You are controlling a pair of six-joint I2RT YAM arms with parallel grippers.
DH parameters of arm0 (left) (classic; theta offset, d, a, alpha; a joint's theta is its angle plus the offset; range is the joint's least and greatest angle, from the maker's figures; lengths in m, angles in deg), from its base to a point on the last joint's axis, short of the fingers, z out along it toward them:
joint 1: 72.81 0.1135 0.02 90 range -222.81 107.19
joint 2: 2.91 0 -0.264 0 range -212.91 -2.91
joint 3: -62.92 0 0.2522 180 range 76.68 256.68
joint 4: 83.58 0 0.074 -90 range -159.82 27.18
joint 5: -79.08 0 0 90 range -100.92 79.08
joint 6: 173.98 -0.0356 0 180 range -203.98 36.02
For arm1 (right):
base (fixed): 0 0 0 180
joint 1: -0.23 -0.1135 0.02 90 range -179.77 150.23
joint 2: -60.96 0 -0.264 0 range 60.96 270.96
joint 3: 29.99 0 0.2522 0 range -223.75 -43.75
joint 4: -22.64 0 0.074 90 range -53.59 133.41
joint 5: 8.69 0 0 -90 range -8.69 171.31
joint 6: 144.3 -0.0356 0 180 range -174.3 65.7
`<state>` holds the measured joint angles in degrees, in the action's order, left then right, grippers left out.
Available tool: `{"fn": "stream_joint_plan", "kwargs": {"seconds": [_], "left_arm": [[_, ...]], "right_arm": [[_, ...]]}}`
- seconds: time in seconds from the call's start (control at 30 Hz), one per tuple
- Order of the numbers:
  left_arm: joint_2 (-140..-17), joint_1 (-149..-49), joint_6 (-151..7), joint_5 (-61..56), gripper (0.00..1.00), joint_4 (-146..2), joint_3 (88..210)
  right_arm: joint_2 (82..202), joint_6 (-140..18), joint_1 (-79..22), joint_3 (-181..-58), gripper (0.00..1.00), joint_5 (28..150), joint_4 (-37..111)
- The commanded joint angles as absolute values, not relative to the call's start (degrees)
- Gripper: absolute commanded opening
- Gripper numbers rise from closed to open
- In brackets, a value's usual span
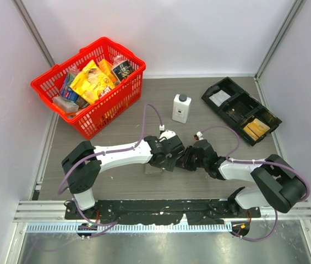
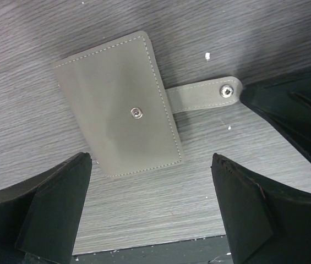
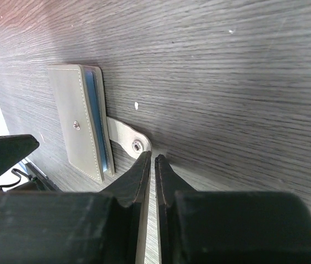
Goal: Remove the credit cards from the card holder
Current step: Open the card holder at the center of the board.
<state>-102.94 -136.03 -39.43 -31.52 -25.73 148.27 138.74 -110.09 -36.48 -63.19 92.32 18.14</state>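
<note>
The card holder (image 2: pixel 116 110) lies flat on the table (image 2: pixel 254 33), its strap (image 2: pixel 199 94) unsnapped. Only the right wrist view shows a blue credit card (image 3: pixel 97 124) edge inside. From above, the arms mostly hide it. The left gripper (image 2: pixel 149 192) hovers spread wide, while the right gripper (image 3: pixel 151 162) is nearly closed at the strap's end, though whether it pinches the strap is unclear.

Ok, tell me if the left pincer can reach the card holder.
Probably yes: the left pincer hangs open just above the holder, nothing between; the right pincer is only at its strap.
</note>
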Motion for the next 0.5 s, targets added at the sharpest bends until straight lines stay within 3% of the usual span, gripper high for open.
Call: {"fn": "stream_joint_plan", "kwargs": {"seconds": [0.0, 0.47], "left_arm": [[-105.21, -136.44, -38.28, -35.43, 0.93, -21.14, 152.08], [-111.27, -137.06, -37.84, -38.86, 0.87, -16.83, 156.48]], "right_arm": [[139.44, -110.64, -35.72, -62.21, 0.13, 93.62, 14.17], [142.70, -110.11, -35.80, -63.17, 0.12, 95.29, 12.94]]}}
